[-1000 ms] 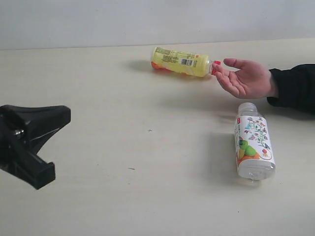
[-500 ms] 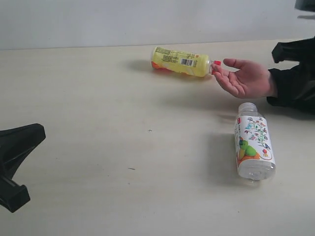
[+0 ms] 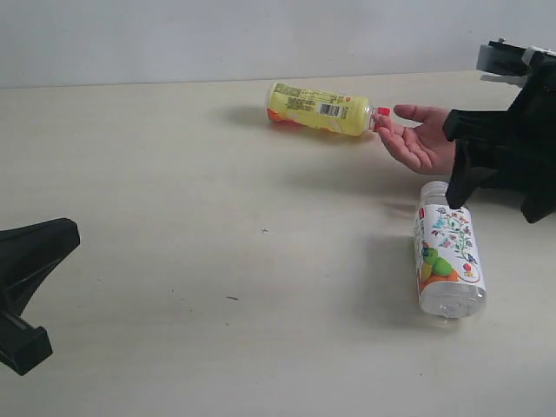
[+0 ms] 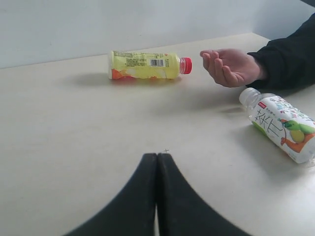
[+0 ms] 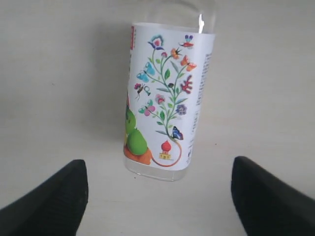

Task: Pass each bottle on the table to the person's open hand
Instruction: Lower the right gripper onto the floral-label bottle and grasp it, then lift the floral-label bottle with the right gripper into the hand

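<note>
Bottle with fruit-picture label (image 5: 167, 98) is laid on the surface (image 5: 59, 73), flanked by the released right claw (image 5: 158, 167). Left claw (image 4: 157, 156) is clenched, empty.

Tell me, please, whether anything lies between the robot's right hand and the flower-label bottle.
Nothing visible does. The right hand is open and faces the flower-label bottle directly. Its wrist view shows no other thing between them.
</note>
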Motion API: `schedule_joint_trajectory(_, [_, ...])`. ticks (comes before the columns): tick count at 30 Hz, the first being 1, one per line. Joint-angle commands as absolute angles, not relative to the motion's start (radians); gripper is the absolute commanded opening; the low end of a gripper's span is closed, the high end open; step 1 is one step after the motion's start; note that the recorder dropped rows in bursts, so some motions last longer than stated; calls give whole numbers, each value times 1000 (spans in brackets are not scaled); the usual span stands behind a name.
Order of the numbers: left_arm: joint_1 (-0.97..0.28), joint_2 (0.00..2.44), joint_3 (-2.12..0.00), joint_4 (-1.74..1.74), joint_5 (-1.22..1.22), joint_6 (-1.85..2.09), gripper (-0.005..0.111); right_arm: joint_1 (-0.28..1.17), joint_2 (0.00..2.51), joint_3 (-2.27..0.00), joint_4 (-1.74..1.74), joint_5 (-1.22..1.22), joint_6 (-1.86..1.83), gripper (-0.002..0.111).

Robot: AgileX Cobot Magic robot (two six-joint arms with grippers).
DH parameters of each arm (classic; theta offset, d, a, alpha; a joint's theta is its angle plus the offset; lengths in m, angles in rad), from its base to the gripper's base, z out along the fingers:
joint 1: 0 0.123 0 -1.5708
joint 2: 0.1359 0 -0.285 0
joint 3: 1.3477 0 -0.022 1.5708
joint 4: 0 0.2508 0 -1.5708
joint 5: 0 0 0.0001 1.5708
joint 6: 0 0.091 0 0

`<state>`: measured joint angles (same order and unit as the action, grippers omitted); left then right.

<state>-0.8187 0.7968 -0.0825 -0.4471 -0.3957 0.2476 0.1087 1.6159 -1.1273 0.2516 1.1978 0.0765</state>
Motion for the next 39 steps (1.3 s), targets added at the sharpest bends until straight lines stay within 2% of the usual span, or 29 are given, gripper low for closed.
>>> schedule_joint_trajectory(1, [-816, 791, -79, -456, -413, 238, 0, 157, 1639, -1134, 217, 1194, 88, 76])
schedule_joint_trajectory(7, [-816, 791, -79, -456, -413, 238, 0, 276, 1655, -1134, 54, 1048, 284, 76])
schedule_joint_trajectory(26, [-816, 791, -79, -456, -413, 238, 0, 280, 1912, -1133, 47, 944, 394, 74])
schedule_joint_trajectory(28, [-816, 791, -79, -456, -413, 238, 0, 280, 1918, -1133, 47, 944, 394, 67])
schedule_joint_trajectory(30, [-816, 791, -79, -456, -413, 238, 0, 280, 1919, -1133, 49, 944, 394, 51])
schedule_joint_trajectory(37, [-816, 791, -79, -456, -413, 238, 0, 280, 1913, -1133, 52, 990, 392, 3])
schedule_joint_trajectory(39, [-816, 791, -79, -456, -413, 238, 0, 280, 1901, -1133, 52, 1031, 376, 0])
